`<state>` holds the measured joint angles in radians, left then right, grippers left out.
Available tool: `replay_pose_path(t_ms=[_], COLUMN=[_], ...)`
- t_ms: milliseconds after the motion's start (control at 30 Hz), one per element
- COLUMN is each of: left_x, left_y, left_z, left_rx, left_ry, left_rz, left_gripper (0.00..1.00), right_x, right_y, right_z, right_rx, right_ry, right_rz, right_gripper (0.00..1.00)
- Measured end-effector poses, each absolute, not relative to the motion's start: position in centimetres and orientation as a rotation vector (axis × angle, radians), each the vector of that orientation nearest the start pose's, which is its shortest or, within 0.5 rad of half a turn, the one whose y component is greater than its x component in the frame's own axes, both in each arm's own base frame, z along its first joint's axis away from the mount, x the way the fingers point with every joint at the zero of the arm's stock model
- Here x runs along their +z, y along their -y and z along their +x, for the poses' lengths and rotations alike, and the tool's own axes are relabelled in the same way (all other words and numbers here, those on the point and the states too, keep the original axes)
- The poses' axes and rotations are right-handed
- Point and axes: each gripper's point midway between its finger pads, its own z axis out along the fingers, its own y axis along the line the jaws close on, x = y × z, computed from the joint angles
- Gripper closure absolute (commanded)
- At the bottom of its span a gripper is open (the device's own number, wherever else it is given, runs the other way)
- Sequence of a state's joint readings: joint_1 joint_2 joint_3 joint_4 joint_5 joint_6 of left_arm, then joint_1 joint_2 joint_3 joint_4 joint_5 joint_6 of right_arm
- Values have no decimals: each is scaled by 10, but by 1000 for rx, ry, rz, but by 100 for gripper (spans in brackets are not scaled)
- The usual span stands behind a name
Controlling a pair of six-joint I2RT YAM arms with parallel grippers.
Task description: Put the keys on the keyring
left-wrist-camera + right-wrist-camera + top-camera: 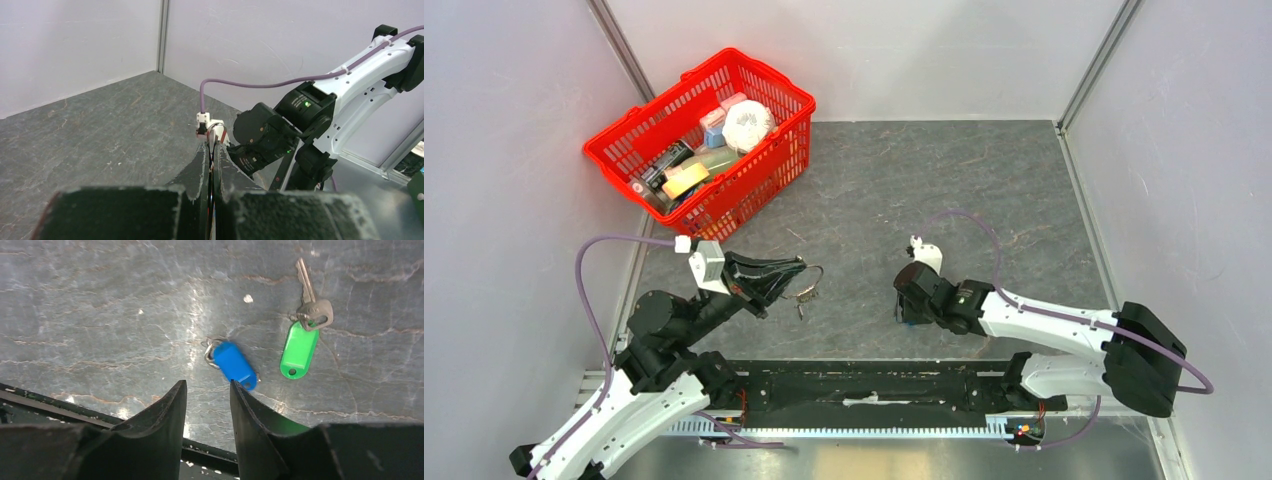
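My left gripper (pixel 798 268) is shut on the keyring (pixel 820 272), a thin silver wire ring held above the mat, with small silver keys (pixel 803 298) dangling from it. In the left wrist view the fingers (pixel 202 162) are pressed together and the ring hardly shows. My right gripper (pixel 207 385) points down at the mat, open with nothing between its fingers. Just beyond its tips lies a blue plastic tag (pixel 234 365) with a small silver ring. To the right of that lies a silver key (pixel 310 295) joined to a green tag (pixel 299 349).
A red basket (pixel 769 165) full of assorted items stands at the back left of the grey mat (pixel 984 190). White walls close in the sides and back. A black rail (pixel 874 385) runs along the near edge between the arm bases.
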<state>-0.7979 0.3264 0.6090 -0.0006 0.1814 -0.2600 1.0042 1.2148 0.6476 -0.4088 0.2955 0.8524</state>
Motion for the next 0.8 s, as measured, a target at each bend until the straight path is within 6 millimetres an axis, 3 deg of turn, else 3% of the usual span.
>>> replay_pose_path(t_ms=[100,167,367,500,633,800], left_x=[352,350,345,343,339,336], left_y=[198,199,203,204,205,208], left_z=[135,136,142,144,146,147], left_rx=[-1013,-1012,-1000,-992,-987,-987], left_ry=[-1272,-1281,-1316,-1338,-1361,-1381], left_rz=[519,521,519,519,523,532], left_gripper=[98,98,98,98,98,98], right_x=[75,101,226,301,341,363], right_y=[-234,-243,-279,-299,-314,-337], right_z=[177,184,205,202,190,174], right_rx=[402,442,671,832,957,1089], right_ry=[-2501,-2452,-2212,-2076,-2007,-1976], right_rz=[-91,-106,-186,-275,-382,-527], right_gripper=[49,48,47,47,51,56])
